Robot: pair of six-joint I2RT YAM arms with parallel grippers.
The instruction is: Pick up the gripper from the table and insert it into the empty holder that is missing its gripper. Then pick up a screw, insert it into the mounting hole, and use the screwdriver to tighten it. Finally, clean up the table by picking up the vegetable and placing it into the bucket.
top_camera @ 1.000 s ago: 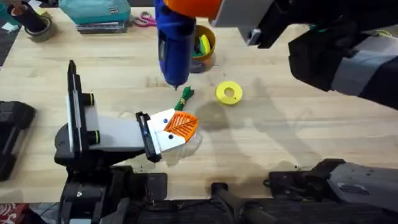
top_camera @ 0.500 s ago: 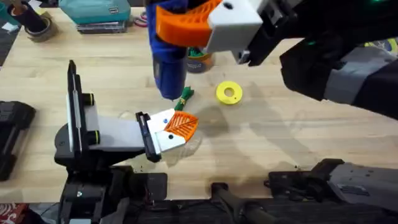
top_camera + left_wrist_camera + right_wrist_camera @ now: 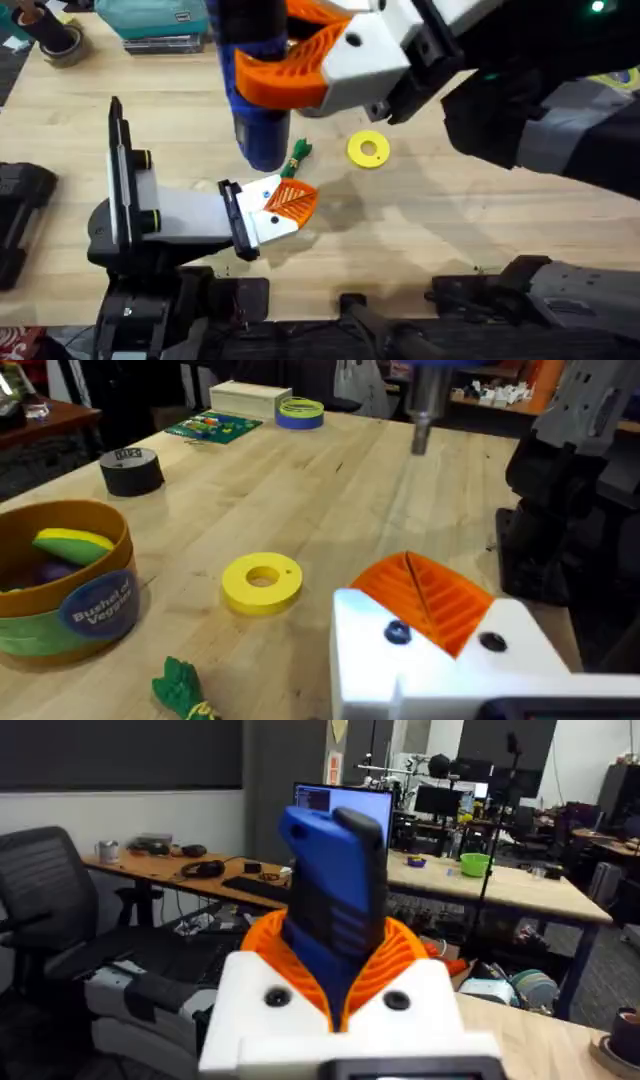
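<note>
Overhead and both wrist views. Your right gripper [image 3: 290, 75] hangs high above the table with its orange ribbed pads [image 3: 400, 955] closed around the body of the screwdriver [image 3: 250, 100]; the blue tool points down, its lower end over the wood just beyond the left arm's fingers. In the left wrist view the thin metal tip [image 3: 420, 432] shows in the air, clear of the tabletop.

Your left gripper [image 3: 275, 205] lies low along the table [image 3: 420, 240]. The gripper [image 3: 430, 598] (the orange triangular finger) sits seated in the holder [image 3: 440, 660], its ribbed face up. You cannot tell from these views how far the left fingers stand apart, and nothing shows held between them.

The vegetable [image 3: 298, 153] lies on the wood just past the tip of the left gripper, nearly under the screwdriver's end; in the left wrist view its frilled green end [image 3: 182, 685] is close in front of the white bracket. A flat yellow ring [image 3: 368, 150] rests beside it, on the side towards the right arm. The bucket [image 3: 65, 585] stands farther out from the left gripper, beyond the vegetable, with coloured toy pieces inside. A black tape roll [image 3: 132, 470] sits well beyond the bucket.
</note>
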